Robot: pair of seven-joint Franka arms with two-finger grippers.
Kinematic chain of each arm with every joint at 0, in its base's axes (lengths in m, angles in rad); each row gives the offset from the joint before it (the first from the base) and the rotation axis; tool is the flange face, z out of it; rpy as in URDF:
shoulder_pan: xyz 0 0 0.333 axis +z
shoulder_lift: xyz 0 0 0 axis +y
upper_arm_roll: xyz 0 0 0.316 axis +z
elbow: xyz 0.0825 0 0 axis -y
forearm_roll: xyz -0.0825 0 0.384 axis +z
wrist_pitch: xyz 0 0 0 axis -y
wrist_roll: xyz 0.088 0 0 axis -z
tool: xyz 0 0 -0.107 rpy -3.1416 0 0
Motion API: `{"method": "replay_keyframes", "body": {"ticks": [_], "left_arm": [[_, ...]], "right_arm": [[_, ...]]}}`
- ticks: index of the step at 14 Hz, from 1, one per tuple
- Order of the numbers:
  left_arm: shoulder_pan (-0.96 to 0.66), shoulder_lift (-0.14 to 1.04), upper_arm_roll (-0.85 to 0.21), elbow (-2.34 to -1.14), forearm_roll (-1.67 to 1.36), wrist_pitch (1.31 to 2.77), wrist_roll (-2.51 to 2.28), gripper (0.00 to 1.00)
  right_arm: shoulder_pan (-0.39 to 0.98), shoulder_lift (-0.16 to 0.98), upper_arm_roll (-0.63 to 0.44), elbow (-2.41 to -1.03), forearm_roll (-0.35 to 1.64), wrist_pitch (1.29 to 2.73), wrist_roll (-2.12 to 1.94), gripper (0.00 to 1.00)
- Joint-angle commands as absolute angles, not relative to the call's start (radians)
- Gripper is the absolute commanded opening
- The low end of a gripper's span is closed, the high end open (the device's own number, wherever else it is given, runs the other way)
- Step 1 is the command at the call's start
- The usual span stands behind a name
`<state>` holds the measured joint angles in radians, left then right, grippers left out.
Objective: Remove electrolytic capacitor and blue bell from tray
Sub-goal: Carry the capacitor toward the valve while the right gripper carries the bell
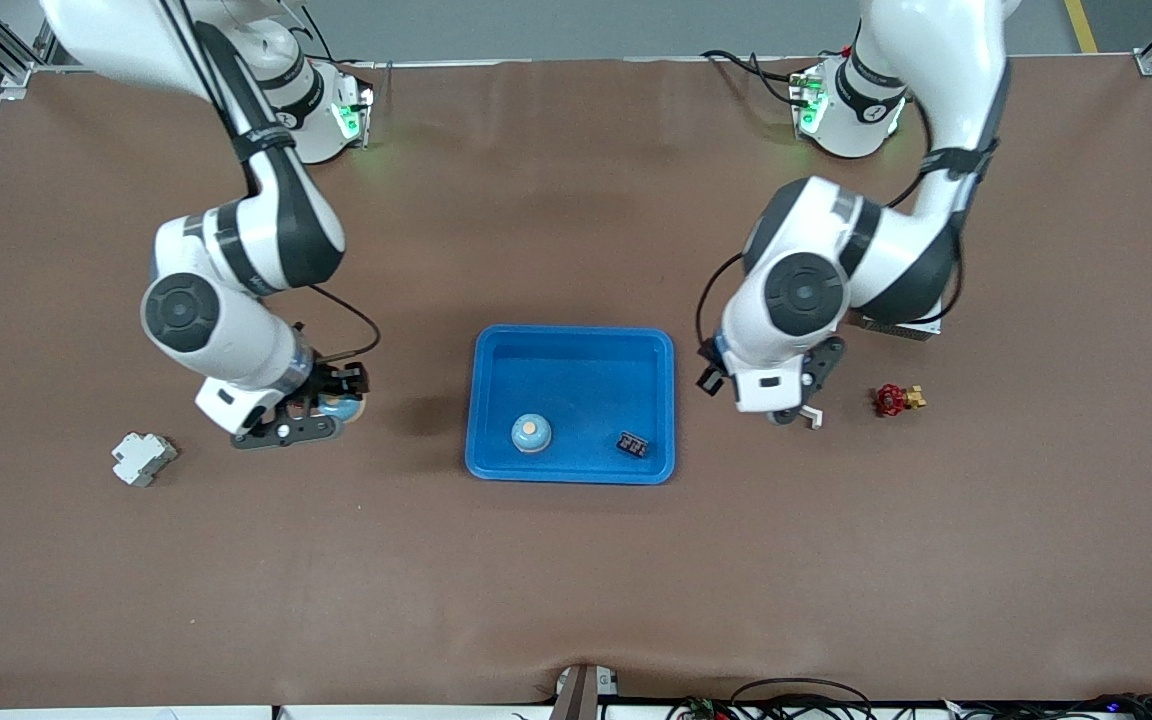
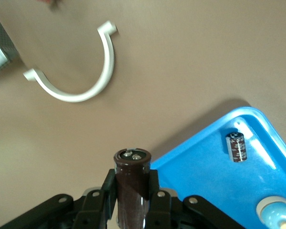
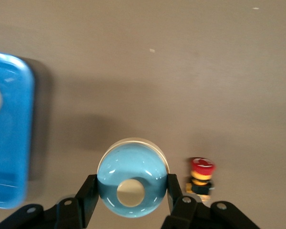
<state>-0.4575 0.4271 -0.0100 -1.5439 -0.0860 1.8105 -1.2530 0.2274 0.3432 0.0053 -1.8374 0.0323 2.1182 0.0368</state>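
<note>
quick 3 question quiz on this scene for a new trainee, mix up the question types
1. True or false: the blue tray already holds a bell and a capacitor.
2. What does the right end effector grip? A) a second bell B) a red valve C) a white clip
3. Fill in: the left end effector is shut on the ____.

Key: 1 true; 2 A; 3 second capacitor
</note>
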Motion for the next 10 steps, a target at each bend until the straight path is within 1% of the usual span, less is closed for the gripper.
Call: {"method": "replay_keyframes", "body": {"ticks": [1, 3, 6, 8, 10], "left_arm": [[-0.35, 0.307, -0.017, -1.641, -0.078, 1.799, -1.038, 0.0], [-0.243, 0.279, -0.015, -1.664, -0.075, 1.793, -0.842, 0.0], [-0.1, 0.291, -0.014, -1.672, -0.02, 1.807, -0.553, 0.0], [-0.017, 0.313, -0.015, -1.684, 0.035, 1.873, -0.4, 0.0], [0.046, 0.331, -0.014, -1.73, 0.049, 1.987, -0.278, 0.0]], "right_arm": [[0.125, 0.275, 0.028, -1.956, 0.032, 2.18, -0.114, 0.0], [0.063, 0.272, 0.028, -2.012, 0.034, 2.245, -0.223, 0.0], [-0.009, 0.27, 0.028, -2.101, 0.034, 2.342, -0.354, 0.0], [-0.067, 0.278, 0.028, -2.12, 0.034, 2.371, -0.451, 0.0], [-0.115, 0.284, 0.028, -2.137, 0.035, 2.404, -0.53, 0.0]]}}
